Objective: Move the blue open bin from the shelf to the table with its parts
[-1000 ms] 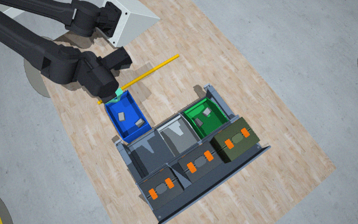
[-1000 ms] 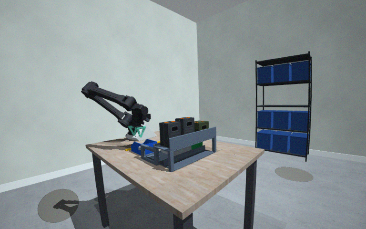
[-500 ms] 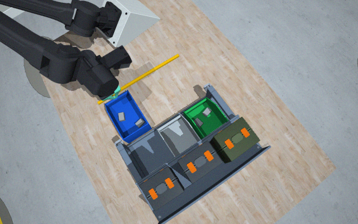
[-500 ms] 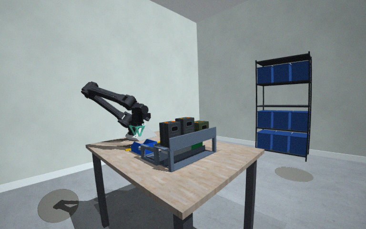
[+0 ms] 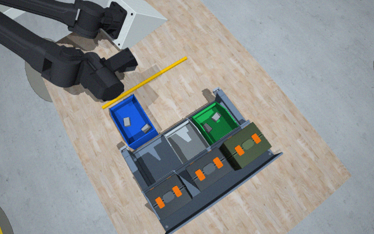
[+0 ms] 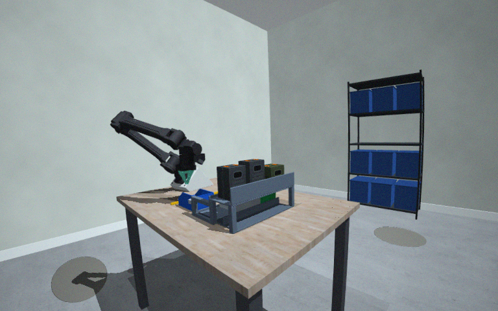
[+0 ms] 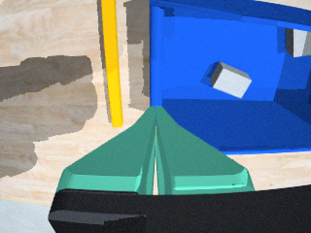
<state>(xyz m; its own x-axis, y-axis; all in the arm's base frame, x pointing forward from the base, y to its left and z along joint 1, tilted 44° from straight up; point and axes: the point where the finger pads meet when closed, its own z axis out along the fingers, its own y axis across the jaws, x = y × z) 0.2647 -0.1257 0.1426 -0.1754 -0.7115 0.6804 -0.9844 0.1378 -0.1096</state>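
Observation:
The blue open bin (image 5: 133, 121) stands upright on the table, just in front of the shelf rack's left end (image 5: 154, 162). Two grey parts (image 5: 126, 121) (image 5: 145, 127) lie inside it. The bin also shows in the wrist view (image 7: 227, 78) with a grey part (image 7: 229, 80) and in the side view (image 6: 194, 199). My gripper (image 7: 155, 116) (image 6: 186, 177) is shut, its green fingers pressed together with nothing between them. It hangs above the table by the bin's near corner, apart from it. In the overhead view the arm's wrist hides the fingers.
A yellow bar (image 5: 144, 82) lies on the table beside the bin. The rack holds a grey bin (image 5: 186, 140), a green bin (image 5: 215, 122) and three lidded boxes (image 5: 208, 168). A white wedge block (image 5: 135, 19) stands by the arm's base.

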